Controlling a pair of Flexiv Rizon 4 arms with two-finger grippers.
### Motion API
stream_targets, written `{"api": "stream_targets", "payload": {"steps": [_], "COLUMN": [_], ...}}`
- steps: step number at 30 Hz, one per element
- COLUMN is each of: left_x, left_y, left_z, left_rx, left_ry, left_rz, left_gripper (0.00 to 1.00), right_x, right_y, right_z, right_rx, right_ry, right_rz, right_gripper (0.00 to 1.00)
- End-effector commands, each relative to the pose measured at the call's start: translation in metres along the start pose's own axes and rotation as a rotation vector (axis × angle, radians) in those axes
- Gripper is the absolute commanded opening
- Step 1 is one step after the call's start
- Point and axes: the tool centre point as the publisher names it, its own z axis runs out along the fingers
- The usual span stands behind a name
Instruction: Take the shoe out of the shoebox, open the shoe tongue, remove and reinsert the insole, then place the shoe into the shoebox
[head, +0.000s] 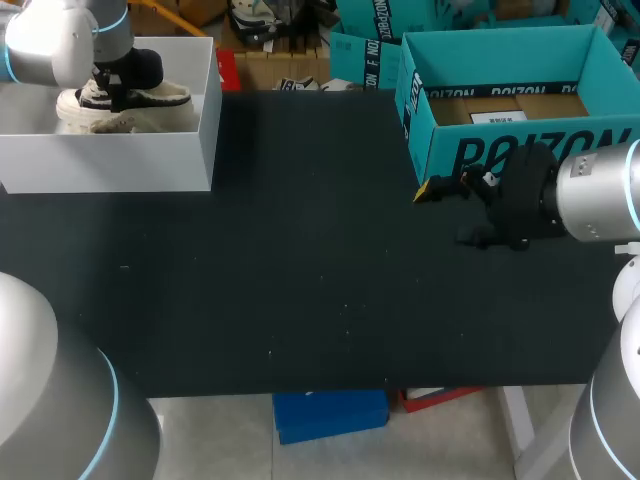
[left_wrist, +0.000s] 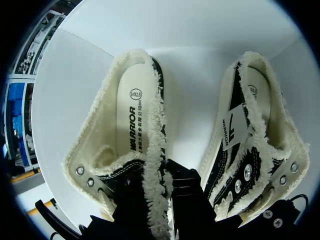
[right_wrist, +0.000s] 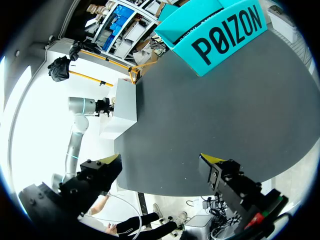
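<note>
Two black canvas shoes with cream fleece lining stand in the white shoebox (head: 110, 160). In the left wrist view the nearer shoe (left_wrist: 132, 125) shows its white insole, and the second shoe (left_wrist: 255, 135) stands beside it with a paper tag. My left gripper (left_wrist: 156, 192) is down in the box, its black fingers shut on the fleecy collar edge of the nearer shoe; its yellow tips are hidden. From above, the left gripper (head: 110, 92) sits over the shoe (head: 140, 100). My right gripper (right_wrist: 160, 162) hangs open and empty over the black table (head: 300, 260).
A teal cardboard box (head: 500, 110), open at the top, stands at the back right, with my right gripper (head: 450, 212) just in front of its printed wall. The white shoebox (right_wrist: 125, 107) is far across the dark tabletop from the right gripper.
</note>
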Motion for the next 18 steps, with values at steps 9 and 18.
{"api": "stream_targets", "payload": {"steps": [9,18], "left_x": [0.0002,0.0001], "left_y": [-0.0001,0.0001], "left_z": [-0.0009,-0.0008], "left_rx": [-0.006,-0.004], "left_ry": [0.022,0.022], "left_rz": [-0.009,-0.011], "left_gripper": [0.00,0.00], "right_x": [0.0016,0.0016], "right_y": [-0.0004,-0.0004], "right_z": [0.0022,0.0022], "right_rx": [-0.002,-0.002], "right_ry": [-0.004,-0.004], "right_rz": [0.001,0.001], "right_gripper": [1.00,1.00]}}
